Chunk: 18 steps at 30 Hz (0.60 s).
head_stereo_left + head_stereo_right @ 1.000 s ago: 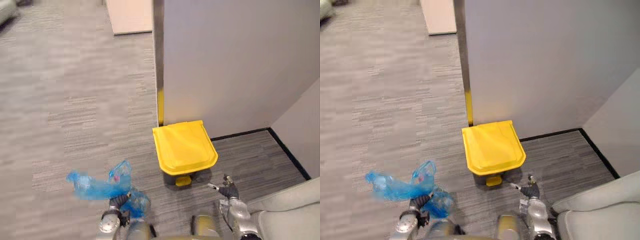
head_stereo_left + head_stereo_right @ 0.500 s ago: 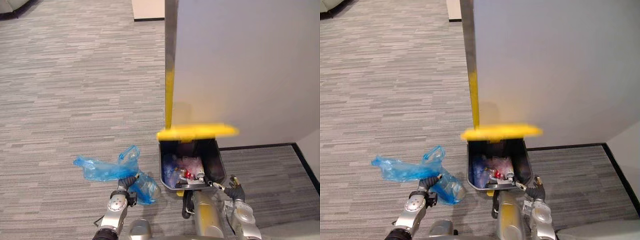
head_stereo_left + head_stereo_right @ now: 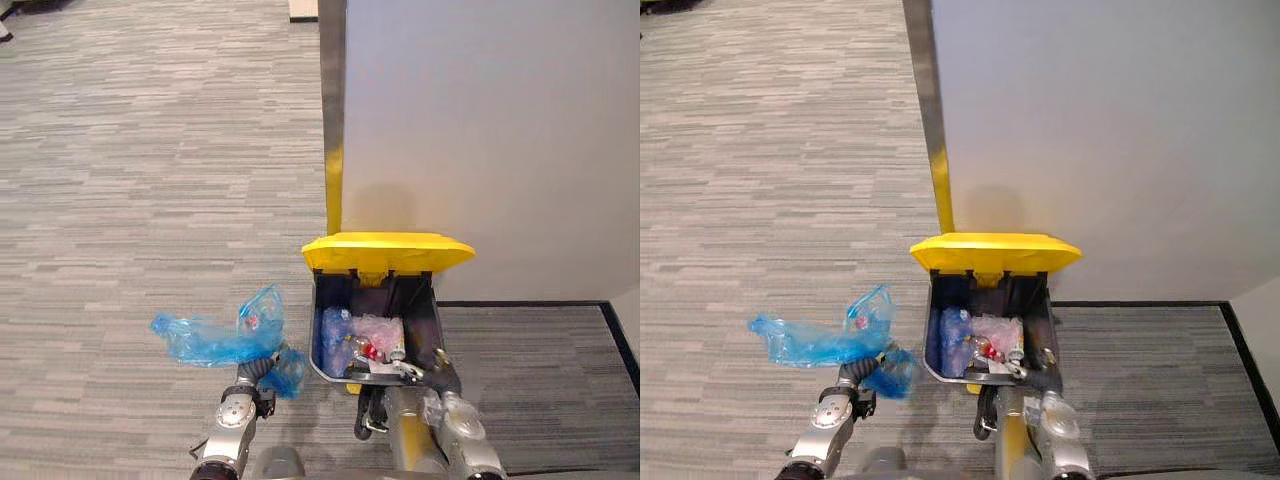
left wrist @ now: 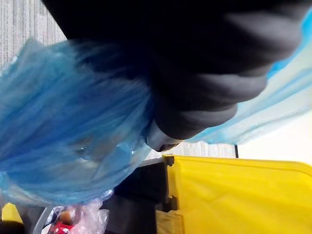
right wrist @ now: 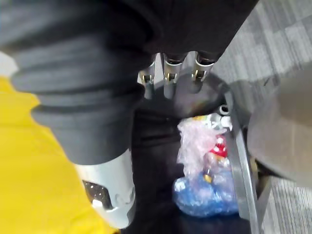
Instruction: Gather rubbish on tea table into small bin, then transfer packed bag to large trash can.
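Grey carpet (image 3: 120, 200) | large trash can (image 3: 428, 318) standing open | left hand (image 3: 252, 375) clutching blue bag (image 3: 215, 340) just beside it | right hand (image 3: 443, 378) hovering near rim, state unreadable | step 2: bag likely needing lifting over opening

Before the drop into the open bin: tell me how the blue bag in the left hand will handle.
The blue bag looks floppy: thin crumpled film spreads sideways from the left hand. Probably light, since its loose end floats out almost level.

large trash can (image 3: 385, 252) mouth open, wall (image 3: 480, 130) close behind
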Motion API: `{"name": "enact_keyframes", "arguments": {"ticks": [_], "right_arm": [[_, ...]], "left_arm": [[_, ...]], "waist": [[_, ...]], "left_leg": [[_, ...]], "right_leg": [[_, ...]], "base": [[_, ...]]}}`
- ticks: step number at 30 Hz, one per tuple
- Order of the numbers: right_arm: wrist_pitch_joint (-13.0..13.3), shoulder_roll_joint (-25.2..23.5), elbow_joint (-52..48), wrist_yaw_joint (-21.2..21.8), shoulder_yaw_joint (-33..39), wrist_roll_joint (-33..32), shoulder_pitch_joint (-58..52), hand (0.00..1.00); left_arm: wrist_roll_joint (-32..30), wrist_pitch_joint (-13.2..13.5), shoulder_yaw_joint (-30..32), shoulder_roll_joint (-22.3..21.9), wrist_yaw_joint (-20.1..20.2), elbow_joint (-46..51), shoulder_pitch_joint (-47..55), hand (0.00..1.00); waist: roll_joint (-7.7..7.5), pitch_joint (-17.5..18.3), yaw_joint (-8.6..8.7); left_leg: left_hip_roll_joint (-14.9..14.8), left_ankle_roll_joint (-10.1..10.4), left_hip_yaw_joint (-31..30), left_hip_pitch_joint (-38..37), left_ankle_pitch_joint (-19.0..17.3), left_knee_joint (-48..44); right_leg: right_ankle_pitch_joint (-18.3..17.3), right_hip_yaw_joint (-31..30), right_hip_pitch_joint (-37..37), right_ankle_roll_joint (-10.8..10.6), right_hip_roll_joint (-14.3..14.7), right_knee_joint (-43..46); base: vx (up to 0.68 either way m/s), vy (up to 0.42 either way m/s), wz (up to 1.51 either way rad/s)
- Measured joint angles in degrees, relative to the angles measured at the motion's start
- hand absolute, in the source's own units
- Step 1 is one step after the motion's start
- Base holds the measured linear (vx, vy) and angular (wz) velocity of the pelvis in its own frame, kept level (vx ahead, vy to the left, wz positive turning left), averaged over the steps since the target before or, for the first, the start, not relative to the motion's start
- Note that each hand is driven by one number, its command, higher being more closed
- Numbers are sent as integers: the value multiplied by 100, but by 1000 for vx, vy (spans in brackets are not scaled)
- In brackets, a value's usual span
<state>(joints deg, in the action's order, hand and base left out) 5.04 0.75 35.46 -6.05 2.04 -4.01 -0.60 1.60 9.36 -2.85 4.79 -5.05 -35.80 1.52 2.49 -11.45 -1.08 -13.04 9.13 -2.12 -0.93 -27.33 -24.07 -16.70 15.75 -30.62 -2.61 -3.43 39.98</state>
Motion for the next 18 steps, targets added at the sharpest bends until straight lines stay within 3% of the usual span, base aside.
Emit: {"name": "enact_keyframes", "arguments": {"ticks": [4, 9, 15, 16, 17, 18], "right_arm": [[24, 156, -95, -3, -563, 147, 805, 0], [79, 533, -54, -53, -913, 377, 1725, 0], [70, 1121, 510, -58, -1306, 456, 3083, 0], [73, 1342, 633, -101, -1342, 453, 3442, 0], [75, 1416, 627, -135, -1341, 447, 3523, 0], [80, 1655, 606, -152, -1354, 437, 3714, 0]], "left_arm": [[-4, 4, -173, -13, 1, 327, 53, 100], [4, 117, -224, -5, -28, 510, 139, 100], [62, 258, -391, 177, -44, 733, 220, 100], [129, 285, -394, 230, -55, 759, 160, 100], [146, 286, -395, 243, -69, 758, 129, 100], [225, 321, -436, 205, -114, 768, 43, 100]], "waist": [[13, 8, -41], [-4, -4, -145], [-84, -69, -177], [-140, -110, -195], [-141, -120, -191], [32, -231, -288]], "left_leg": [[-92, 128, -235, 274, 434, 215], [-73, 112, -237, 635, 427, -85], [-58, 134, -563, 760, 421, 294], [164, 79, -569, 1078, 368, -482], [291, -12, -572, 1208, 325, -802], [297, -369, -503, 1358, 230, -928]], "right_leg": [[1, 344, -56, 3, -15, -205], [-6, 537, -60, 22, -51, -323], [225, 378, -64, 95, 348, -1097], [366, 444, -71, 94, 341, -1323], [410, 465, -71, -100, 348, -1422], [292, 338, -282, -275, 392, -815]], "base": [[6, -165, 35], [-77, -105, 21], [-97, -87, 1], [-135, -73, -11], [-169, -58, -23], [-128, -31, -11]]}}
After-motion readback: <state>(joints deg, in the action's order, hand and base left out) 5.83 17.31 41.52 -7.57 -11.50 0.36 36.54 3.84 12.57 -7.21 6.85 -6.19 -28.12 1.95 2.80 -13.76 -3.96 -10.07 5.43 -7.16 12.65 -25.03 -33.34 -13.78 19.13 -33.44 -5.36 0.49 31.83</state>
